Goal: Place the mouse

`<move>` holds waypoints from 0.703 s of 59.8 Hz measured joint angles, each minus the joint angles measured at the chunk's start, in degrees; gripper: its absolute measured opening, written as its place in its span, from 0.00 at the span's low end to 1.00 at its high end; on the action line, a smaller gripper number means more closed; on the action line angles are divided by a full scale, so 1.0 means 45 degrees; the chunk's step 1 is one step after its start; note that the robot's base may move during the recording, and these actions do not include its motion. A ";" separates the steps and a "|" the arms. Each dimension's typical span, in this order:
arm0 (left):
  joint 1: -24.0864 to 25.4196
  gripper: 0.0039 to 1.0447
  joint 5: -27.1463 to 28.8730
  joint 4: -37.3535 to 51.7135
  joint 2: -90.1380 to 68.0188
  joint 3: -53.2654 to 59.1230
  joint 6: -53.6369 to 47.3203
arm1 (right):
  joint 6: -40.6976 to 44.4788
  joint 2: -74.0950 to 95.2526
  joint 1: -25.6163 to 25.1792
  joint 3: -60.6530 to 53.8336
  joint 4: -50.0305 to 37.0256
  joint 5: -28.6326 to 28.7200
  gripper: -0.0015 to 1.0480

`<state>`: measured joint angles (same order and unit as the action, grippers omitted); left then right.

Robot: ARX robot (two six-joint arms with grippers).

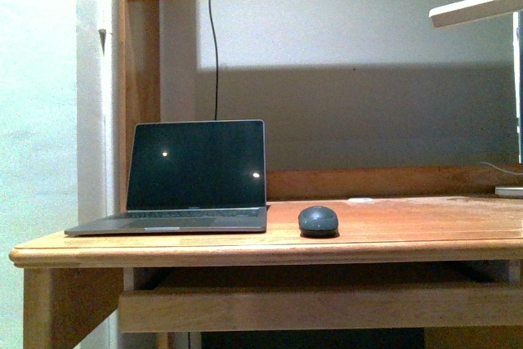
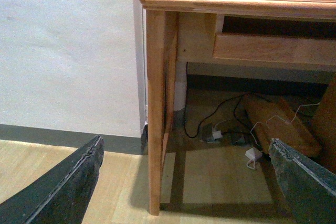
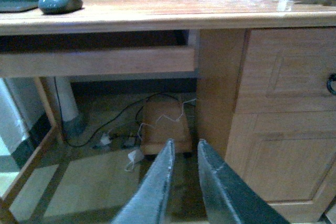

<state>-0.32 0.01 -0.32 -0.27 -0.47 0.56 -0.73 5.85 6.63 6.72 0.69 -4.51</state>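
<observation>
Currently the mouse point(image 1: 318, 221), a small dark grey dome, sits on the wooden worktop point(image 1: 409, 226) just right of the open laptop point(image 1: 188, 177), near the front edge. Both arms hang low below worktop height: the left pincer point(image 2: 184, 182) is spread wide and the right pincer point(image 3: 184, 182) nearly pressed together, each holding nothing. Placement looks done, or not yet begun; any next grasp calls for raising an arm first.

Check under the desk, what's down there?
Under the desk: a shallow pull-out tray, loose cables and a wooden block on the floor. The far right side is hidden behind drawers.
</observation>
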 joint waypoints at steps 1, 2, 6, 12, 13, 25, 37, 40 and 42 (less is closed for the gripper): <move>0.0000 0.93 0.0000 0.0000 0.0000 0.0000 0.0000 | 0.0015 -0.0034 -0.0369 -0.0078 0.0019 0.0408 0.15; 0.0000 0.93 -0.0005 0.0000 0.0000 0.0000 0.0000 | 0.0039 -0.0083 -0.0704 -0.0151 0.0024 0.0690 0.12; 0.0000 0.93 0.0005 0.0000 0.0000 0.0000 0.0000 | 0.0058 -0.0204 -0.1258 -0.0306 0.0029 0.0826 0.02; 0.0000 0.93 -0.0005 0.0000 0.0000 0.0000 0.0000 | 0.0092 -0.0355 -0.1389 -0.0466 0.0019 0.0967 0.03; 0.0000 0.93 0.0000 0.0000 0.0000 0.0000 0.0000 | 0.0092 -0.0393 -0.1389 -0.0500 0.0015 0.0967 0.03; 0.0000 0.93 0.0000 0.0000 0.0000 0.0000 0.0000 | 0.0092 -0.0627 -0.1423 -0.0792 -0.0049 0.0967 0.03; 0.0000 0.93 0.0000 0.0000 0.0000 0.0000 0.0000 | 0.0092 -0.1107 -0.1428 -0.1297 -0.0102 0.0967 0.03; 0.0000 0.93 -0.0005 0.0000 0.0000 0.0000 -0.0005 | 0.0092 -0.1161 -0.1433 -0.1302 -0.0117 0.0981 0.03; 0.0000 0.93 -0.0005 0.0000 0.0000 0.0000 -0.0005 | 0.0092 -0.1171 -0.1433 -0.1302 -0.0117 0.0981 0.03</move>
<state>-0.32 -0.01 -0.32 -0.27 -0.47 0.54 -0.32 0.58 0.19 0.86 0.16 -0.10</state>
